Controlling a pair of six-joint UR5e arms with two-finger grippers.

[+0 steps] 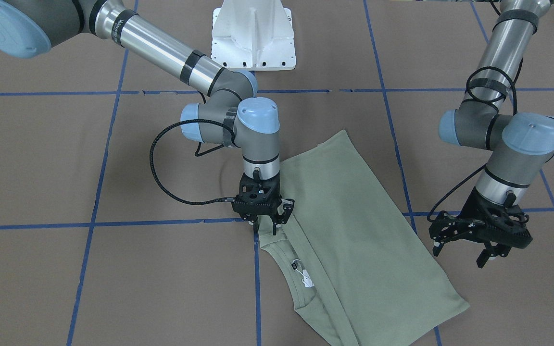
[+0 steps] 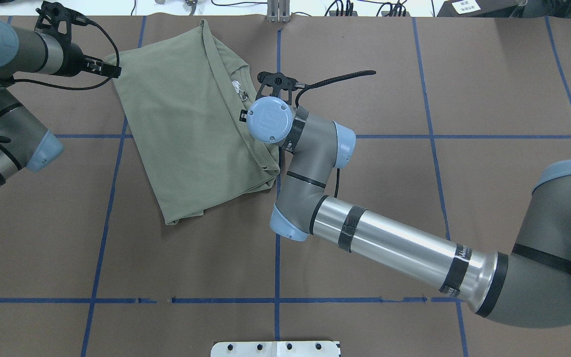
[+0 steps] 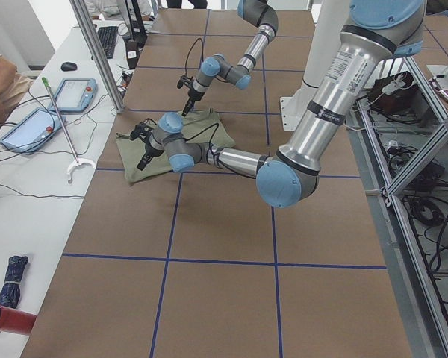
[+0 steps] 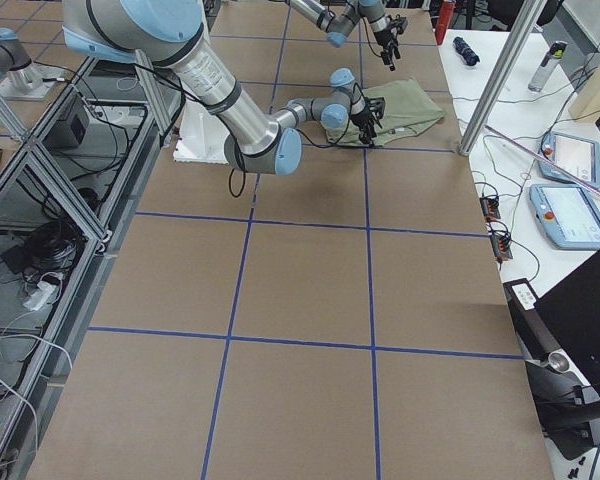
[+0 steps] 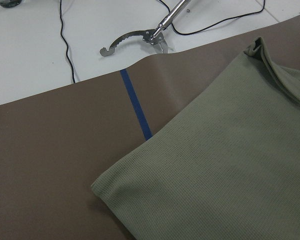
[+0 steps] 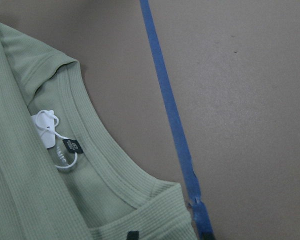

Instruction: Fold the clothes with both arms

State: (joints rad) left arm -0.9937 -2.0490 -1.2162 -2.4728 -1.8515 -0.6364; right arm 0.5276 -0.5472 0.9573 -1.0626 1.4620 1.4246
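Olive-green shirt, fine ribbed knit, is lying folded into a long slanted rectangle on the matte brown table, toward eleven o'clock of centre seen from overhead. A white paper tag is showing inside the ribbed collar. Right gripper is tilted over the shirt's three o'clock edge, fingers apart. Left gripper is hovering by its ten o'clock corner, fingers apart, holding nothing.
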